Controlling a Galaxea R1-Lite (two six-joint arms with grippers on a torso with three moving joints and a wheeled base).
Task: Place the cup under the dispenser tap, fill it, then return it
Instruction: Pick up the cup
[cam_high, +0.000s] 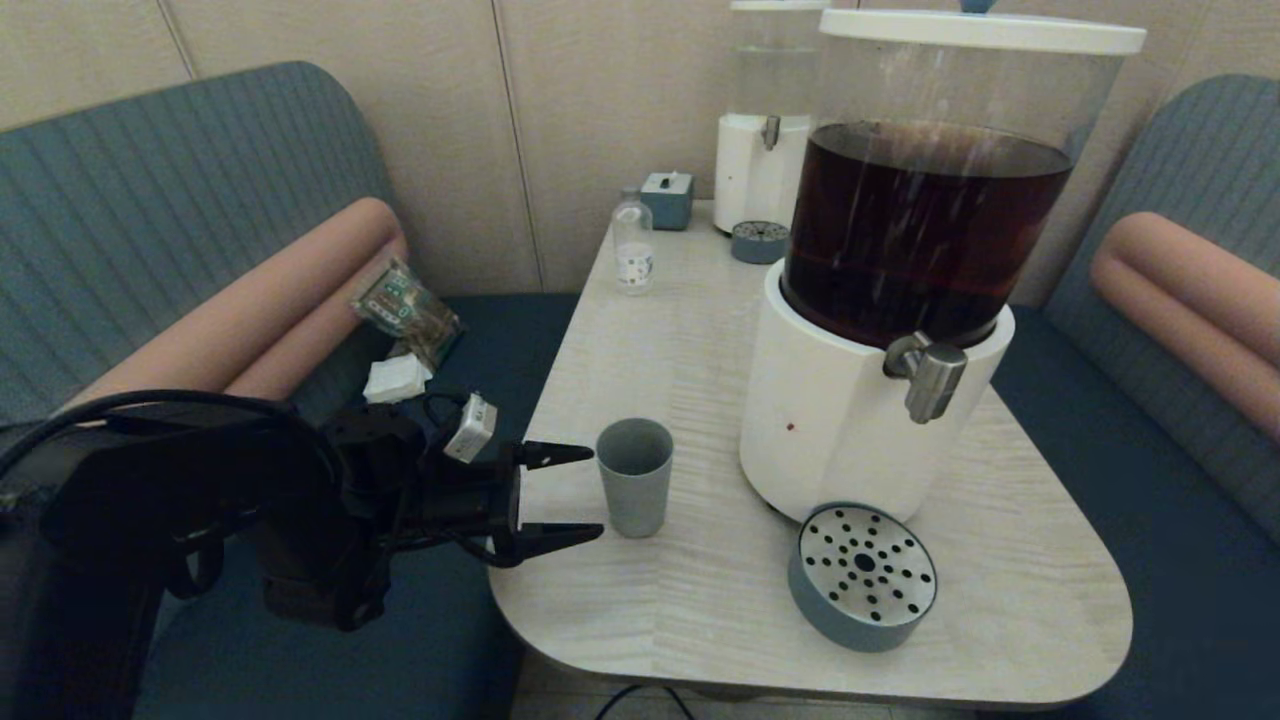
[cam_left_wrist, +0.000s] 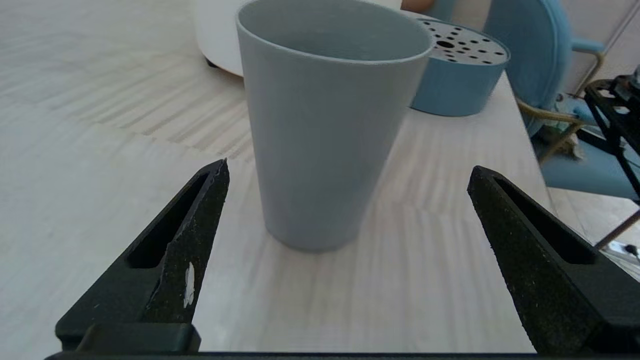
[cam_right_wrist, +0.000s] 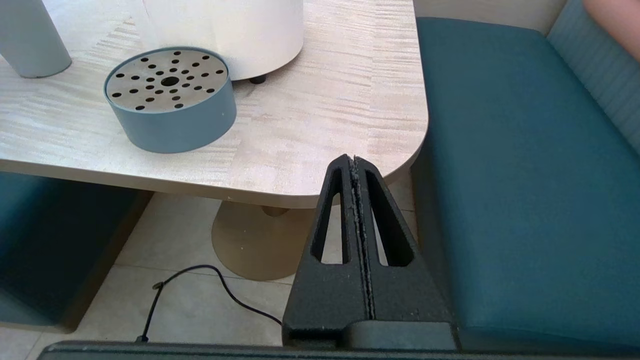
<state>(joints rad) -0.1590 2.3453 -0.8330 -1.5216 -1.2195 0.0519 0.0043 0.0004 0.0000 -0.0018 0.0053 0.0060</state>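
Note:
The grey-blue cup (cam_high: 634, 476) stands upright and empty on the table (cam_high: 690, 330), left of the dispenser's white base (cam_high: 840, 420). The brushed-metal tap (cam_high: 930, 378) juts from that base, with dark brown liquid in the clear tank (cam_high: 925, 230) above. My left gripper (cam_high: 596, 495) is open at the table's left edge, its fingertips just short of the cup and not touching it. In the left wrist view the cup (cam_left_wrist: 325, 125) stands ahead of the open left gripper (cam_left_wrist: 348, 170). My right gripper (cam_right_wrist: 354, 159) is shut and empty, parked below the table's near right corner.
A round drip tray (cam_high: 862, 577) with a perforated top lies in front of the dispenser, below and left of the tap. A small clear bottle (cam_high: 632, 245), a small blue box (cam_high: 668, 199) and a second dispenser (cam_high: 765, 120) stand at the back. Teal seats flank the table.

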